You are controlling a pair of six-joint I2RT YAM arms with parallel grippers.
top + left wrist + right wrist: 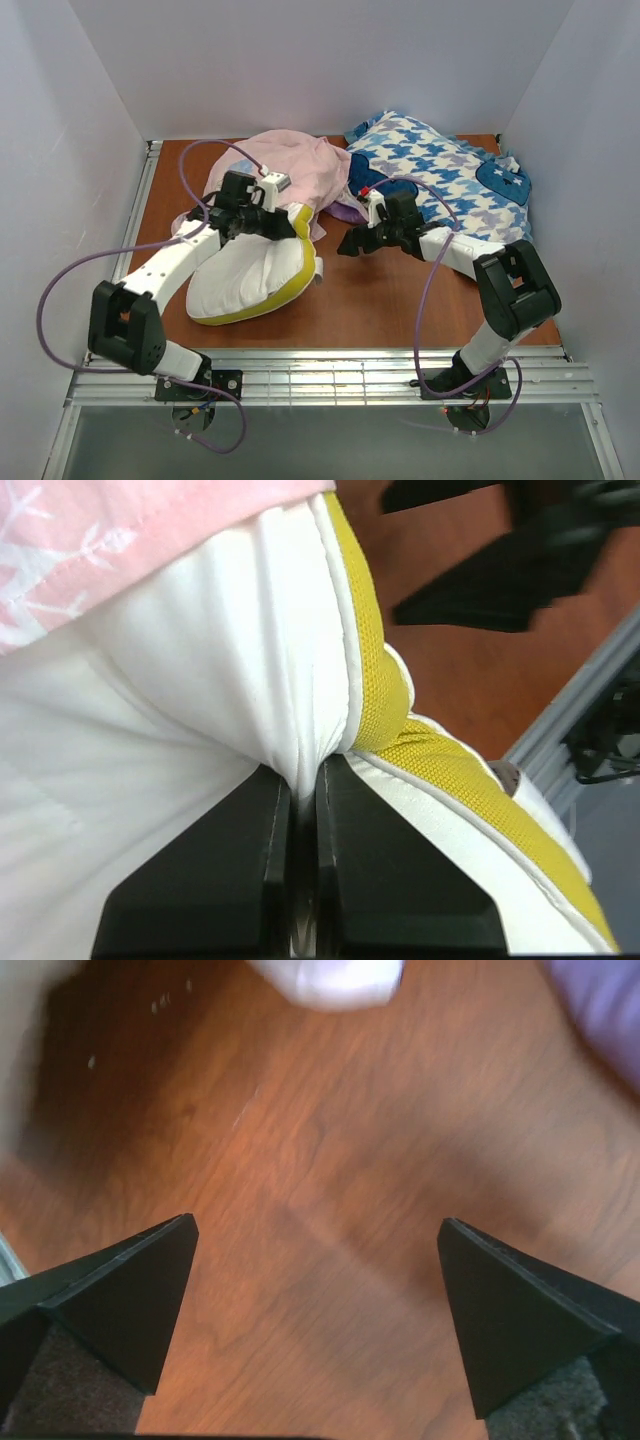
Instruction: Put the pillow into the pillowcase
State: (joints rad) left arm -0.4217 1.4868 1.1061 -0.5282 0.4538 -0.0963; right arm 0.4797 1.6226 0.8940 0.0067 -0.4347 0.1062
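The white pillow (252, 282) with a yellow side edge lies at the left of the table, its far end against the pale pink pillowcase (296, 168). My left gripper (291, 224) is shut on a fold of the pillow's white fabric (290, 730) beside the yellow edge (390, 715); pink pillowcase cloth (120, 530) hangs just above. My right gripper (349, 245) is open and empty over bare wood (320, 1250), right of the pillow. A bit of purple cloth (600, 1010) shows at the upper right of the right wrist view.
A blue-and-white houndstooth cloth (440, 170) lies at the back right. White walls enclose the table (380, 300) on three sides. A metal rail (330, 375) runs along the near edge.
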